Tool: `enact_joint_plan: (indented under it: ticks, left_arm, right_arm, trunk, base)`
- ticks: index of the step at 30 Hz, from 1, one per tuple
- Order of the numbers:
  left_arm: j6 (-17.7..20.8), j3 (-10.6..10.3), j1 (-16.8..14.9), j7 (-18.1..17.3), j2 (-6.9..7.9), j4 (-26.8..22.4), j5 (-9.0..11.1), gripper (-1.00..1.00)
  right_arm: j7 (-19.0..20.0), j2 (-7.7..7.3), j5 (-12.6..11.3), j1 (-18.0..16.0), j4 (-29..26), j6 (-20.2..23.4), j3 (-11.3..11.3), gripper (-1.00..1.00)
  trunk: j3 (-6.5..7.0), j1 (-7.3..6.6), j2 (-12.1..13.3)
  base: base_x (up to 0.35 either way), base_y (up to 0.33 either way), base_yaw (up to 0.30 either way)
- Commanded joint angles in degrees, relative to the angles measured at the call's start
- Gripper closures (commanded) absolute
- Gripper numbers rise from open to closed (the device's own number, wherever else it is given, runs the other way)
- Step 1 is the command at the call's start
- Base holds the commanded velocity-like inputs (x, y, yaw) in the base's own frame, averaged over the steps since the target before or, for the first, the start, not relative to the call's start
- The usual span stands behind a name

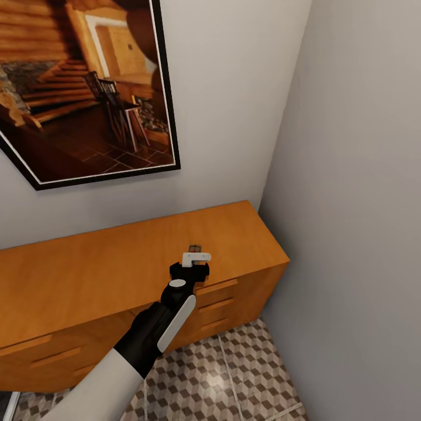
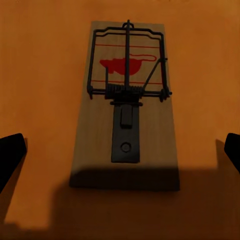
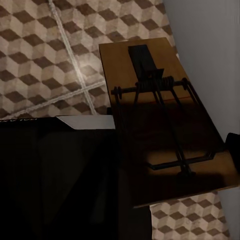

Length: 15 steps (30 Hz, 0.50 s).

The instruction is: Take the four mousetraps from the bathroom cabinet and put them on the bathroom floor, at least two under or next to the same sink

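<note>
**Left gripper poised over a trap on the cabinet top; a second trap already in the right**

One mousetrap [image 2: 125, 107] lies flat on the cabinet [image 1: 88, 275] top, toward its right end and about midway between the front and back edges. In the head view the left gripper [image 1: 196, 257] hangs directly over it. In the left wrist view the two dark fingertips [image 2: 11, 155] stand wide apart on either side of the board, touching nothing — open and empty.

In the right wrist view a second mousetrap [image 3: 165, 120] sits close before the camera, above the bathroom floor [image 3: 50, 55], apparently carried by the right gripper. Its fingers are too dark and too hidden to make out, so whether they are clamped on the board cannot be told.

The trap looks like a thin, stiff wooden board — light, I judge, and unlikely to bend, but low enough that a grip has little edge to bite on. The wire bar, spring and red mouse print crowd one half; the plainer half with the flat metal plate seems the safer place, taking the board across its long edges and keeping clear of the wire.

Room is tight on the right: the side wall [image 1: 362, 204] meets the cabinet's end there. The cabinet top to the left is bare, and tiled floor shows in front of the cabinet.
</note>
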Motion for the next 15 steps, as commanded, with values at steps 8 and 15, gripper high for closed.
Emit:
enact_joint_plan:
  ticks: [8, 15]
  left_arm:
    - [0.08, -0.12, -0.05, 0.64, 0.05, 1.56, 0.76, 1.00]
    - [0.08, -0.12, -0.05, 0.64, 0.05, 1.52, 0.77, 1.00]
  right_arm:
    - [-0.19, 0.03, -0.65, -0.04, 0.05, -0.24, 0.52, 1.00]
    - [-0.19, 0.04, -0.64, 0.04, 0.05, -0.24, 0.53, 1.00]
  trunk:
    - [-0.08, 0.04, -0.06]
    - [-0.08, 0.04, -0.06]
  base:
    - [0.000, 0.000, 0.000]
    - [0.000, 0.000, 0.000]
